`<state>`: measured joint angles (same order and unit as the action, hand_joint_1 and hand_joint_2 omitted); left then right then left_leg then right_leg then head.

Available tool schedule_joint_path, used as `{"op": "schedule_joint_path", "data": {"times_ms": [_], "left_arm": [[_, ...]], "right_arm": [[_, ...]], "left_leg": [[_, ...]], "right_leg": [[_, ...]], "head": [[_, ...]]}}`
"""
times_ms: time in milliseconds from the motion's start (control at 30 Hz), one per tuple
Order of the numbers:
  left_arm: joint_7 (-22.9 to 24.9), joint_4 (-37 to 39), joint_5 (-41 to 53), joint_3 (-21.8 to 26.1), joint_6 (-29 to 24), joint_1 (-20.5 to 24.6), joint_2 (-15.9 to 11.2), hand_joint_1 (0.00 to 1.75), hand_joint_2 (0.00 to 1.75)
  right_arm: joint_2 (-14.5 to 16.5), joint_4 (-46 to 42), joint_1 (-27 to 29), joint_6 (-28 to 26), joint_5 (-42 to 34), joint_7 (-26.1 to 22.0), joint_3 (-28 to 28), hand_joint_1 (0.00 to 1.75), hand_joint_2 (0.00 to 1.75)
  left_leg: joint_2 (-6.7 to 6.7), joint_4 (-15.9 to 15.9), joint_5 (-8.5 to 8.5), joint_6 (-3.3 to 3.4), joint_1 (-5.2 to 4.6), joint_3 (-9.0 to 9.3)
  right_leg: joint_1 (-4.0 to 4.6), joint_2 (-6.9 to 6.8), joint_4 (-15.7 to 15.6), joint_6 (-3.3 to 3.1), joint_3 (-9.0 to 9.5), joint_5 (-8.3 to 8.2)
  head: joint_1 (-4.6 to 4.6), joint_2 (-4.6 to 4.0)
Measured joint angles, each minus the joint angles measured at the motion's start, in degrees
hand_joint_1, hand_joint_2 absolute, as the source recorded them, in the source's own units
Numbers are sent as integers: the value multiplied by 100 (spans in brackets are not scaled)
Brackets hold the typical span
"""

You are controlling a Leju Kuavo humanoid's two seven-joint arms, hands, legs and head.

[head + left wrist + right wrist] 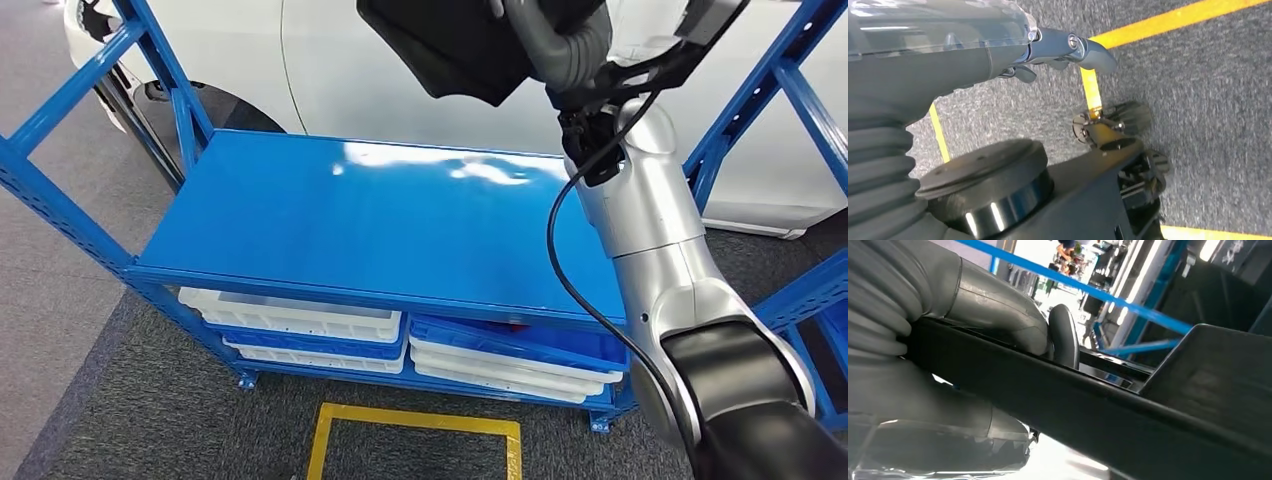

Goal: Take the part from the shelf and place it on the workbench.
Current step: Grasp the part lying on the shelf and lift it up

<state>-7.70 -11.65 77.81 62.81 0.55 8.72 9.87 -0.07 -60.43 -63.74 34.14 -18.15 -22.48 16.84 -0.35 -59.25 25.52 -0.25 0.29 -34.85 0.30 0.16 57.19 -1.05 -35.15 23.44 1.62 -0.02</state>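
The part (450,45) is a black, flat, panel-like piece held up high over the back of the blue shelf board (380,215). My right arm reaches up to it from the lower right. In the right wrist view my right hand (998,305) grips the part's (1128,415) long black edge, with the thumb (1064,335) pressed on one face and the palm on the other. My left hand (1068,47) hangs beside my body above the grey carpet, holding nothing, its thumb stretched out.
The blue shelf board is bare and shiny. Under it lie white trays (300,315) and blue trays (520,340). Blue uprights (760,100) stand on both sides. A white car (400,80) is behind. A yellow floor marking (420,420) lies in front.
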Motion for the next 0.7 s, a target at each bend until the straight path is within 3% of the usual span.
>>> {"op": "schedule_joint_path", "data": {"times_ms": [33,100,167,200,233,300,367,500,567,633,667,700], "left_arm": [[-47,0,-43,28,-14,-13,0,0,175],[-161,0,-137,86,-34,-45,-1,0,175],[-260,0,-221,150,-57,-88,-2,0,175],[-291,0,-252,182,-72,-113,-2,0,175],[-310,0,-272,209,-91,-138,-2,0,175],[-315,0,-285,241,-130,-176,-2,0,175],[-286,0,-284,273,-164,-201,1,0,175],[-218,0,-247,319,-221,-249,13,0,175],[-203,0,-219,320,-232,-242,21,0,175],[-200,0,-212,320,-234,-242,23,0,175],[-209,0,-225,323,-233,-246,25,0,175],[-220,0,-244,326,-236,-248,28,0,175]], "right_arm": [[-24,-54,160,61,-75,-48,16,173,175],[-82,-189,573,206,-185,-156,105,174,175],[-195,-382,1090,373,-262,-261,280,173,175],[-269,-498,1356,444,-297,-302,383,172,175],[-353,-628,1604,496,-327,-337,491,172,175],[-528,-882,2022,542,-376,-383,677,171,175],[-706,-1099,2354,572,-429,-403,825,171,175],[-1020,-1447,2765,601,-499,-394,1029,171,175],[-1165,-1582,2862,570,-520,-387,1105,171,175],[-1302,-1675,2966,528,-531,-384,1181,171,175],[-1370,-1705,3019,512,-539,-382,1215,171,175],[-1437,-1725,3060,502,-551,-381,1244,171,175]], "left_leg": [[1,-232,141,-14,-2,-97],[2,-986,508,-27,5,-437],[2,-1510,655,-37,7,-704],[2,-1458,566,-36,7,-693],[2,-1160,379,-26,7,-560],[-1,-313,12,16,-5,-155],[-5,131,-110,59,-27,61],[5,229,-142,164,-26,103],[17,269,-168,208,-9,123],[18,265,-167,220,-13,121],[17,260,-166,220,-14,120],[15,251,-163,218,-14,119]], "right_leg": [[-16,-1,-26,-29,16,-12],[-8,2,-32,-57,24,-10],[3,7,-22,-63,26,1],[6,9,-15,-61,28,9],[7,11,-6,-55,32,19],[14,14,11,-29,37,43],[17,13,20,17,31,55],[-1,17,111,133,0,137],[-22,15,629,180,-227,449],[-52,14,1443,221,-607,813],[-69,13,1699,238,-730,879],[-86,12,1732,251,-747,833]], "head": [[1,0],[1,0],[-1,0],[-1,0],[-1,0],[0,0],[1,0],[0,0],[-1,0],[-1,0],[-1,0],[-1,0]]}}
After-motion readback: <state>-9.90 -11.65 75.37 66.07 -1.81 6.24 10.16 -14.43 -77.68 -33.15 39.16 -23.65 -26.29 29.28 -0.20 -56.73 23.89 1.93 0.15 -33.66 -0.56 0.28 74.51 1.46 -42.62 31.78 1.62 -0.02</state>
